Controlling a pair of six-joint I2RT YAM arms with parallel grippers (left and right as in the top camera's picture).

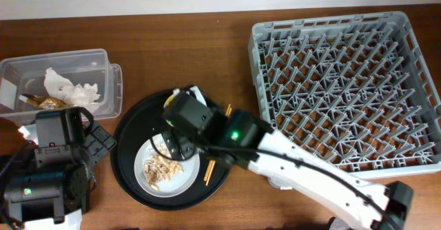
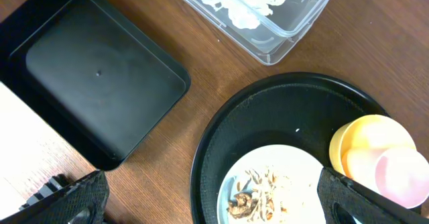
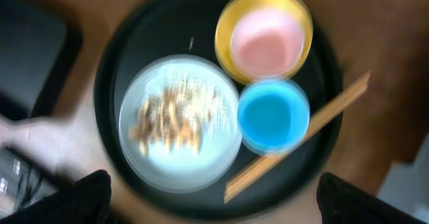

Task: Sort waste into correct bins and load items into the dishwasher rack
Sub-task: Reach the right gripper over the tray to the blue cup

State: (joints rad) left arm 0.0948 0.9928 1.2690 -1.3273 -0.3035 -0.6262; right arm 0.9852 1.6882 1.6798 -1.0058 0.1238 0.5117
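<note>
A pale-grey plate [image 1: 185, 180] with beige food scraps [image 1: 162, 166] lies in the round black tray. My right gripper [image 3: 218, 204] is open and empty, hovering above the tray. Its blurred view shows the plate [image 3: 201, 163], the pink cup [image 3: 265, 43] nested in the yellow bowl [image 3: 228, 23], the light-blue cup [image 3: 271, 117] and the chopsticks [image 3: 301, 133]. My left gripper [image 2: 214, 207] is open and empty above the tray's left edge, beside the shallow black bin [image 2: 94, 76]. The clear tub [image 1: 103, 85] holds white tissue [image 1: 69, 89] and a gold-brown wrapper [image 1: 45, 102]. The grey rack [image 1: 344, 85] stands at the right.
The round black tray [image 1: 124, 154] sits at the table's middle front. My right arm reaches across it from the lower right. My left arm covers the black bin in the overhead view. Bare wood lies between tub, tray and rack.
</note>
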